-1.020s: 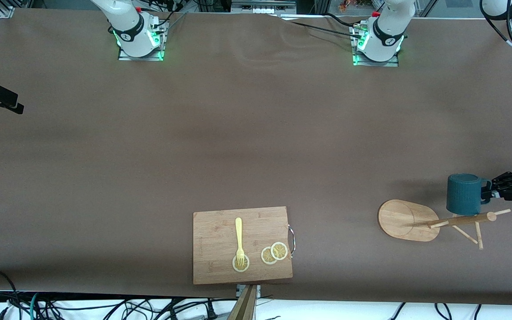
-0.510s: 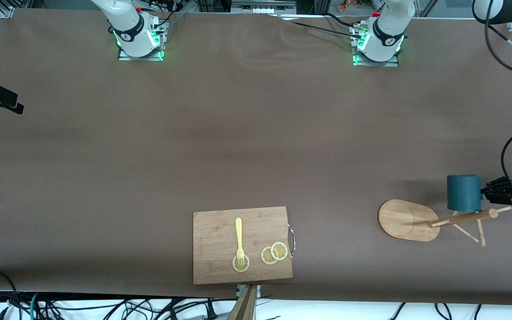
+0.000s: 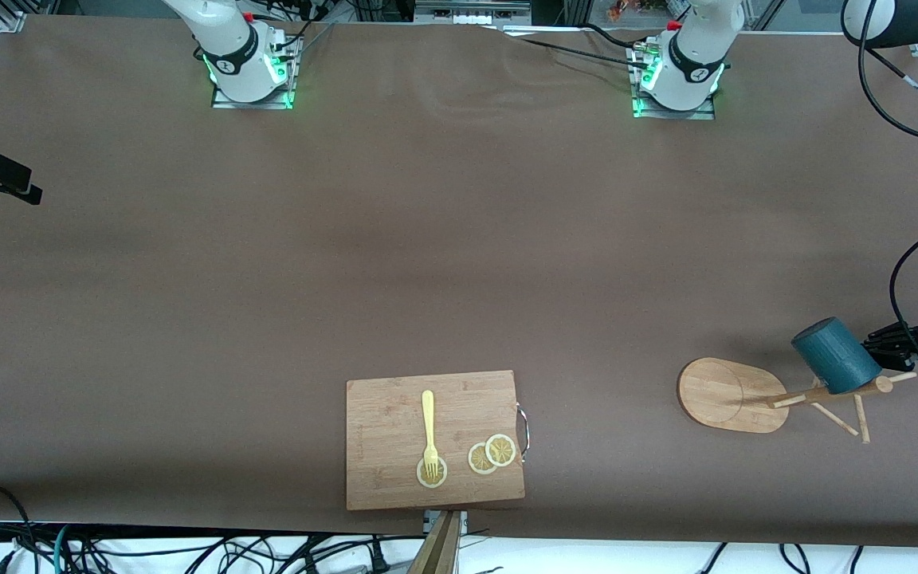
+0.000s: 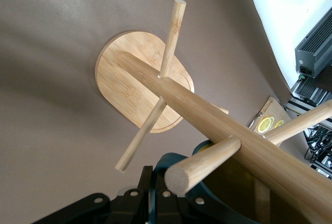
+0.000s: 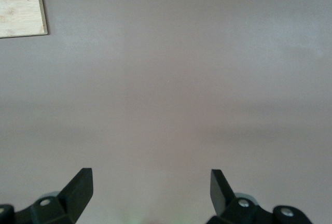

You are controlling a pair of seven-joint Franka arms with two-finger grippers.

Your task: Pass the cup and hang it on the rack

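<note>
A brown table [image 3: 459, 239] carries the scene, with a cutting board [image 3: 395, 478] near the front camera bearing a fork [image 3: 428, 422] and lemon slices [image 3: 492, 453]. Toward the left arm's end stands the rack [image 3: 734, 395], its oval base flat on the table, its pole leaning out over the cloth in the front view. The cup [image 3: 835, 355], tilted with its closed bottom up, sits at the top of the pole, against an upper peg [image 4: 199, 166]. The left gripper [image 3: 889, 344] is clamped tight on the cup's handle, fingers [image 4: 136, 199] pressed together just beside the peg's blunt end in the left wrist view. The right gripper [image 5: 150, 187] hangs wide apart and empty over bare table, the arm waiting.

By this evidence the hand-over looks finished: only the left arm holds the cup, and it is already at the rack. Whether the handle is threaded over the peg cannot be told. What appears left is seating the handle, letting go, and drawing the arm clear.
</note>
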